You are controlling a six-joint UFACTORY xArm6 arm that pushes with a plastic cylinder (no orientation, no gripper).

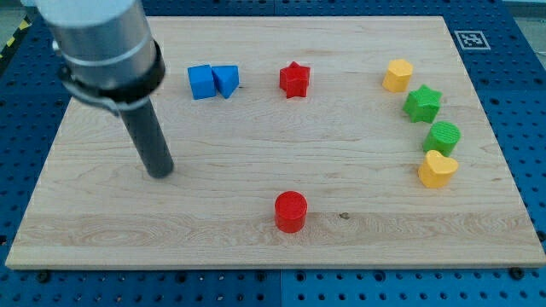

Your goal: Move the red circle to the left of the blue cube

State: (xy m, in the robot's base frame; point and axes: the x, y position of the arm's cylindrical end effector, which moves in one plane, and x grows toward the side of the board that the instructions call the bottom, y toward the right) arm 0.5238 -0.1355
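Pale wood forms the board (256, 247), which lies on a blue perforated surface (520, 77). All positions below are given relative to the blue cube (201, 82), which sits near the view's top, left of centre. Touching the cube's right side is a second blue block (227, 80), wedge-like in outline. Further to the cube's right, at about the same height, stands a red star (294, 79). The red circle (290, 211), a short cylinder, lies well below the cube and to its right, near the view's bottom edge of the board; it is apart from every other block. Far to the cube's right, four blocks form a loose column: a yellow block (397, 75) of roughly hexagonal outline at the top, a green star (422, 103) just below it, a green cylinder (443, 136) under that, and a yellow heart-like block (438, 169) lowest. A black-and-white marker (471, 38) lies on the blue surface just right of the board's top right corner. The arm carries no pincer: it ends in a dark rod that grasps nothing. My tip (159, 172) rests on the board below the cube and to its left, well apart from it and from the red circle, touching no block.
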